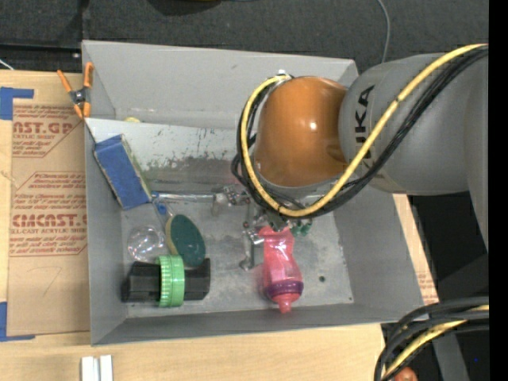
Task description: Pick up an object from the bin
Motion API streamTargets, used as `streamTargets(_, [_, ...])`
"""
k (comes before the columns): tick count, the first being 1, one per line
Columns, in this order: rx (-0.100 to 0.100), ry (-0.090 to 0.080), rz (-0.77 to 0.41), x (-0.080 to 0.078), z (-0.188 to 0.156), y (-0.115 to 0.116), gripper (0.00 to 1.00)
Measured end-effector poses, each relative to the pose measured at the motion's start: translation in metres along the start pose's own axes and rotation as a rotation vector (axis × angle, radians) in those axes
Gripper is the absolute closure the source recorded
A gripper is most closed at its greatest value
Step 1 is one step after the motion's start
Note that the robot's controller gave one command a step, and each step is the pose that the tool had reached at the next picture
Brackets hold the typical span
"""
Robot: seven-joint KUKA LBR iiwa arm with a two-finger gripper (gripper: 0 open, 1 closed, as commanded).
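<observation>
The gripper is low in the bin, touching or just beside the upper end of a pink bottle with a purple cap. The bottle lies on the bin floor, at the lower right. I cannot tell whether the gripper is spread or closed. In my judgement nothing is lifted yet, so the grasp and the raising are still left.

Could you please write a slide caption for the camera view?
KUKA arm over a pink, purple-capped plastic bottle in the grey metal bin.
</observation>
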State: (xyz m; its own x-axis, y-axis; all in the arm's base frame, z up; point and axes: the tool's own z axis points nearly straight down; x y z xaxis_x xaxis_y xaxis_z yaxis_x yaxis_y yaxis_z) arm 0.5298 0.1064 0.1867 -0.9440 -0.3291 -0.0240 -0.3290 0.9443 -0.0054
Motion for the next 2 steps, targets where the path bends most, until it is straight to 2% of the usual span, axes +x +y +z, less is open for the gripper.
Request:
streamTargets(1, [-0.003, 0.013, -0.200, -0.061, 0.109, 0.049, 0.00])
streamTargets(2, [0.005, -0.052, -0.176, 0.020, 0.066, 0.065, 0.00])
